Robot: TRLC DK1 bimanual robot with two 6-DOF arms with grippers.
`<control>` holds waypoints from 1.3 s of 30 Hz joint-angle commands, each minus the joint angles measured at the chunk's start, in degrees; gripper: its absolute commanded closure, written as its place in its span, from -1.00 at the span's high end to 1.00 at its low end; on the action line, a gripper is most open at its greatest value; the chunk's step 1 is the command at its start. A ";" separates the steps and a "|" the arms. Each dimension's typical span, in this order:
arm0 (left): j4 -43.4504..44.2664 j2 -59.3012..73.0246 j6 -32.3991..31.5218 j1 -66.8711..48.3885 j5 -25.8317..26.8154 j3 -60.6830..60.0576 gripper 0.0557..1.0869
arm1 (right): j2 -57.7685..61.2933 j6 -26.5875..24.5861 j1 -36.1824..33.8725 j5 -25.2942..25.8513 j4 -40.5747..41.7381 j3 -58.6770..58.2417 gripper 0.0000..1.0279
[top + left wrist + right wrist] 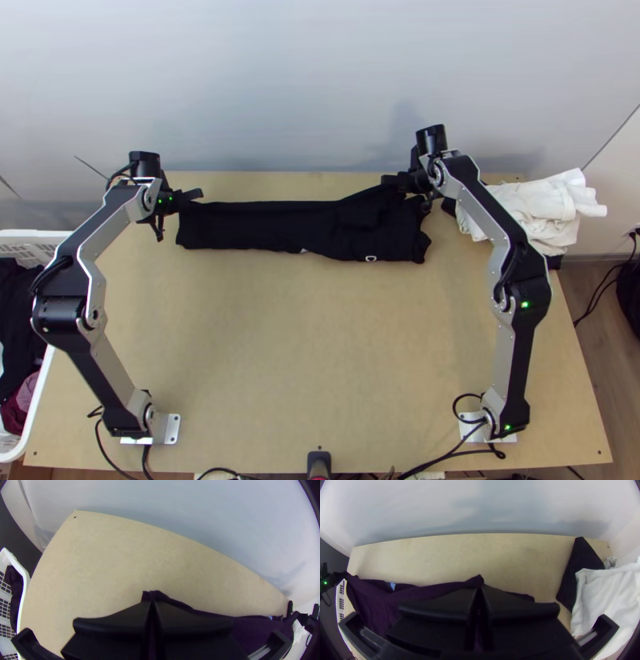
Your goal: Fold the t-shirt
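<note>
The t-shirt (264, 224) is black, with a small white print (370, 258) near its edge. The counter (304, 344) is light tan, faintly mottled; the wall (280, 80) pale grey-blue. One bundled cloth (552, 208) is white, the fabric beside it (583, 556) black. The basket (32, 234) is white with a grid pattern, its clothes black (16, 312) and maroon (14, 418). Both arms (502, 352) are silver-grey and black, dotted with green lights.
</note>
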 commanded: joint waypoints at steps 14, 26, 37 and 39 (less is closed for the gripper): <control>-7.35 2.19 -3.44 -1.64 -0.04 1.36 0.45 | 2.98 8.28 -0.15 1.39 -3.67 1.73 0.92; -11.84 -5.28 -1.33 -2.70 0.13 -4.97 0.74 | -8.35 8.81 1.87 1.04 -8.42 1.65 0.93; -4.45 -7.04 0.69 -2.34 -2.94 -10.50 0.74 | -16.00 7.40 8.90 -1.51 -13.69 -4.16 0.93; -3.93 -6.33 0.87 -2.43 -3.03 -10.42 0.73 | -16.53 7.40 9.25 -1.68 -13.69 -5.39 0.93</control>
